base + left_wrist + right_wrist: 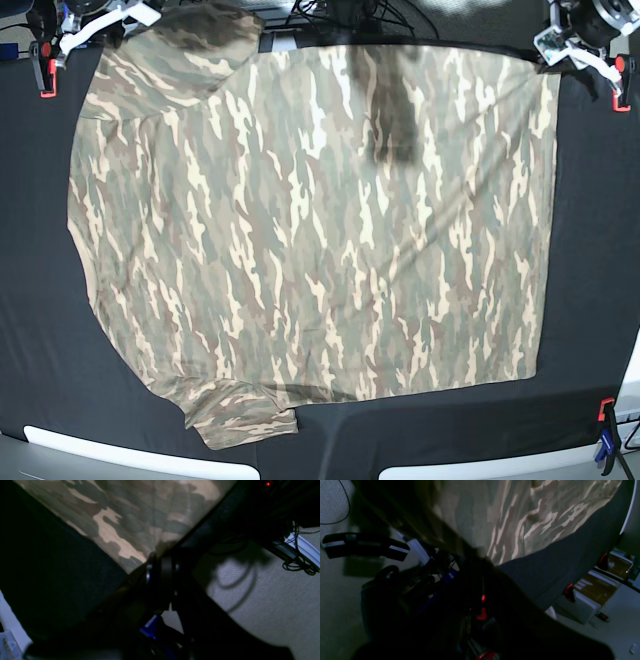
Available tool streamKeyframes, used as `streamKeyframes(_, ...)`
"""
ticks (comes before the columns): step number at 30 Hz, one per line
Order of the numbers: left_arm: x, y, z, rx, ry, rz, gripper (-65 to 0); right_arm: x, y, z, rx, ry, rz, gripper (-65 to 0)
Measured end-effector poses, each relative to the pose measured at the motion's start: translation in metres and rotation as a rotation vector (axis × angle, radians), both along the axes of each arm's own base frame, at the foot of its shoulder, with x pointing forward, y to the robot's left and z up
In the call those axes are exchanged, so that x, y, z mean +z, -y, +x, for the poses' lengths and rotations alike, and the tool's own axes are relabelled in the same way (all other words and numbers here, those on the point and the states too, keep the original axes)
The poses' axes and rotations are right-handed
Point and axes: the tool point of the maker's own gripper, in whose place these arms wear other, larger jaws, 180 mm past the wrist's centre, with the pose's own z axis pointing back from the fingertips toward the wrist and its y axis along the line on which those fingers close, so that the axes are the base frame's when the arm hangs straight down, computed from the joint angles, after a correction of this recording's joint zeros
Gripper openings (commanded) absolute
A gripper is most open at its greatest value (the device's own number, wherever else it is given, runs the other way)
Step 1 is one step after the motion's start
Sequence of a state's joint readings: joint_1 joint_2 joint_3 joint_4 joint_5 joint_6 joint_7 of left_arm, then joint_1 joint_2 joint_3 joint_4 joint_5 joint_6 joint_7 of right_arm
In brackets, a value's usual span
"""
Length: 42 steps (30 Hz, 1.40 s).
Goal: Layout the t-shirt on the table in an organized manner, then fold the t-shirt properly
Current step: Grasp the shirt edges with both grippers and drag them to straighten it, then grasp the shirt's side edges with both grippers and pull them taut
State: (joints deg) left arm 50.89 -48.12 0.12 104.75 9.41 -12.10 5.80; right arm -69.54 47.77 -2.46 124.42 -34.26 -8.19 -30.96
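Note:
The camouflage t-shirt lies spread flat over most of the black table, with one sleeve at the near left and one at the far left. My left gripper is at the shirt's far right corner. In the left wrist view its dark fingers close on the tip of the fabric at the table edge. My right gripper is at the far left sleeve. In the right wrist view it is dark and the cloth runs down into it.
Red clamps sit on the table edges. Cardboard boxes and cables lie on the carpet beside the table. An arm's shadow falls on the shirt's far middle.

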Motion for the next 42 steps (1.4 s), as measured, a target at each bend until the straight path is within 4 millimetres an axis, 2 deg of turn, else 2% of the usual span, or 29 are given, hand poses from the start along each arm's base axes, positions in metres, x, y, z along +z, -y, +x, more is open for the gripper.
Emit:
streamKeyframes(3, 0.003, -0.008, 0.005, 0.015, 0.013, 0.022, -65.0, 0.001, 0.0, 0.001, -0.003, 0.008, 0.002, -65.0)
streamKeyframes(11, -0.003, -0.008, -0.016, 0.014, -0.04, 0.023, -65.0, -0.002, -0.001, -0.017, -0.023, -0.03, -0.006, -65.0)
streamKeyframes(16, -0.002, -0.009, -0.013, -0.008, -0.026, 0.039, -65.0, 0.0, 0.0, -0.012, -0.022, -0.006, -0.014, -65.0)
streamKeyframes(19, 0.0, -0.009, -0.004, -0.022, -0.002, 0.051, -65.0, 0.005, 0.0, 0.006, -0.035, 0.049, -0.007, -65.0)
streamKeyframes(26, 0.021, -0.013, 0.054, 0.058, 0.154, 0.028, -65.0, 0.02, -0.002, 0.074, -0.167, 0.215, 0.142, -65.0)
streamKeyframes(31, 0.035, -0.013, 0.093, 0.113, 0.248, 0.025, -65.0, 0.027, -0.009, 0.105, -0.209, 0.282, 0.217, -65.0)
streamKeyframes(37, 0.046, 0.004, 0.122, 0.187, 0.337, -0.057, -65.0, 0.03, 0.003, 0.141, -0.272, 0.381, 0.226, -65.0)
streamKeyframes(42, 0.044, 0.004, 0.139, 0.244, 0.371, -0.09, -65.0, 0.022, 0.021, 0.164, -0.332, 0.416, 0.207, -65.0)
